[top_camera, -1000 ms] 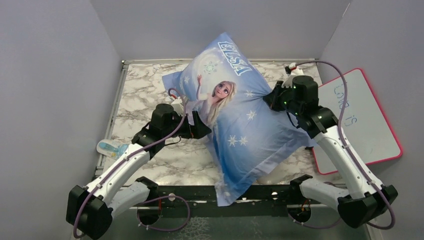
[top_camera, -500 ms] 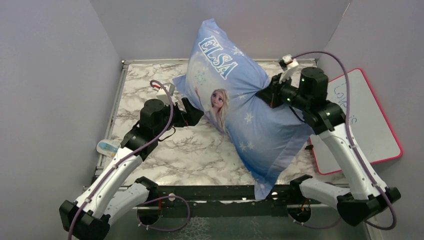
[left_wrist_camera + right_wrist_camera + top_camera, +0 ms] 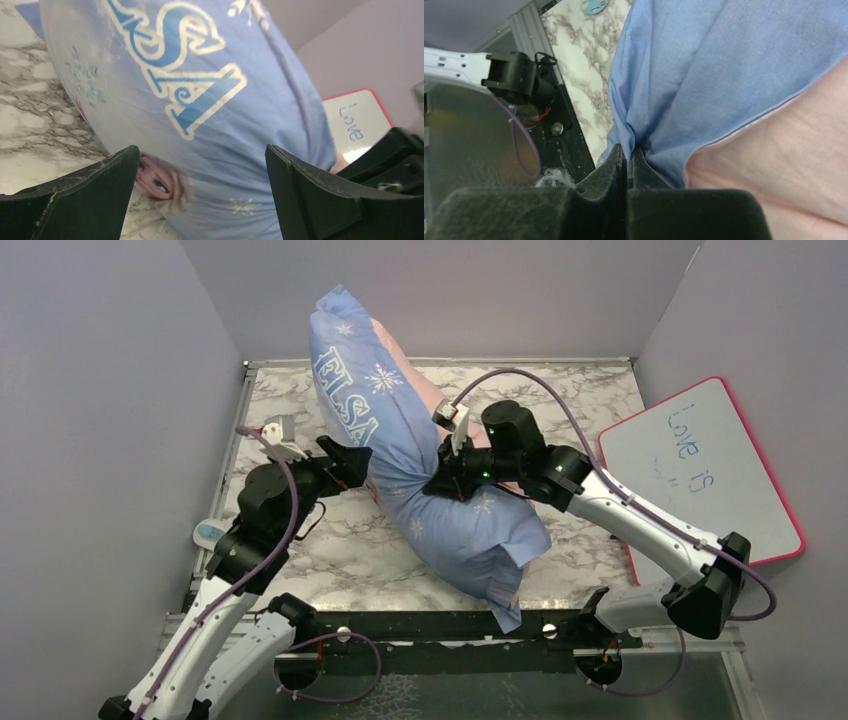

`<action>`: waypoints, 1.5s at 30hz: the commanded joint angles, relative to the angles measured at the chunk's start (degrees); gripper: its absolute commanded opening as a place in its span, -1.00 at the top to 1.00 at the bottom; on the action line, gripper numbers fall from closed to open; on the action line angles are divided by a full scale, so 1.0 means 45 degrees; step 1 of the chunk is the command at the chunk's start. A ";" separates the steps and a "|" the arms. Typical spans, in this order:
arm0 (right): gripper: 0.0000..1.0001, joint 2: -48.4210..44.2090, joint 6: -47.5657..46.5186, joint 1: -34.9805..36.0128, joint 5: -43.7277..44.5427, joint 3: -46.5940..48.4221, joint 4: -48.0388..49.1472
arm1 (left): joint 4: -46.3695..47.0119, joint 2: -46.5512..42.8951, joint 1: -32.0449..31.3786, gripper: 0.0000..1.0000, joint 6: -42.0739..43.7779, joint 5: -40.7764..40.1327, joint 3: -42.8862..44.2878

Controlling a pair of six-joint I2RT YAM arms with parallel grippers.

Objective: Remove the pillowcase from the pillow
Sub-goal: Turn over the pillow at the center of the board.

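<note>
The pillowcase (image 3: 400, 445) stands tipped up on edge over the marble table (image 3: 560, 390), blue printed side facing left, pale pink side (image 3: 415, 390) facing right. It bulges full; the pillow inside is hidden by the cover. My right gripper (image 3: 440, 485) is shut on a pinched fold of the blue fabric (image 3: 724, 65), close beside the seam with the pink side (image 3: 784, 170). My left gripper (image 3: 347, 458) is open just left of the pillowcase (image 3: 200, 100), its jaws wide apart with the fabric showing between them, nothing gripped.
A pink-framed whiteboard (image 3: 700, 470) with handwriting leans at the right table edge. A small blue-and-white object (image 3: 212, 533) lies at the left edge. Grey walls close in the left, back and right sides. A black rail (image 3: 440, 625) runs along the front.
The right arm has swung the pillowcase leftward and turned it up on edge, so the pink side shows. The left gripper has drawn back left and its jaws have stayed wide open.
</note>
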 commanded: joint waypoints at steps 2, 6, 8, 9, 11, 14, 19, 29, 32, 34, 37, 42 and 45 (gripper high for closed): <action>0.99 0.1412 -0.0061 0.0437 -0.2561 -0.0108 -0.0032 | -0.0399 -0.1089 0.0025 -0.98 0.0508 -0.1690 0.0916; 0.99 0.1842 0.0326 0.1138 -0.2967 -0.0371 0.0546 | -0.0485 -0.0632 0.0033 -0.97 0.0745 -0.0916 0.0978; 0.98 0.1840 0.0404 0.1395 -0.3548 -0.0506 0.0937 | -0.0617 0.0004 0.0023 -0.97 0.0732 -0.0473 0.1000; 0.95 0.1842 0.0415 0.1516 -0.3765 -0.0496 0.1063 | -0.0640 0.0374 0.0023 -0.97 0.0677 -0.0190 0.0991; 0.85 0.1812 0.0281 0.1768 -0.4165 -0.0375 0.1079 | -0.0629 0.0971 0.0023 -0.97 0.0518 0.0164 0.0876; 0.57 0.1591 0.0387 0.1895 -0.5175 0.0060 0.0988 | -0.0611 0.1514 0.0023 -0.87 0.0167 0.0058 0.0564; -0.11 -0.0309 0.0550 0.1904 -0.4710 0.0672 0.1589 | -0.0336 0.1251 0.0023 -0.10 0.0051 -0.0092 -0.0245; -1.00 -0.2477 0.1137 0.1688 0.9337 0.0549 0.0137 | -0.1172 -0.0798 0.0023 1.00 -0.0099 -0.1796 -0.1375; -1.00 -0.1689 0.2408 0.0161 0.8257 0.0615 -0.1015 | -0.1654 -0.0945 0.0023 1.00 -0.0241 -0.1964 -0.1501; -1.00 -0.1277 0.3370 -0.1662 0.6063 0.0011 -0.1010 | -0.1741 -0.1008 0.0027 1.00 -0.0349 -0.1955 -0.1592; -1.00 -0.0872 0.4446 -0.2970 0.2848 -0.1546 0.0161 | -0.1770 -0.1013 0.0023 1.00 -0.0432 -0.1848 -0.1583; -0.75 0.3166 0.4759 -0.3068 -0.5443 -0.2126 0.1788 | -0.2178 -0.0811 0.0023 1.00 -0.0194 -0.1297 -0.1548; -0.22 0.3399 0.6181 -0.2914 -0.7333 -0.3057 0.4838 | -0.2211 -0.0233 0.0023 1.00 -0.0048 -0.0497 -0.1639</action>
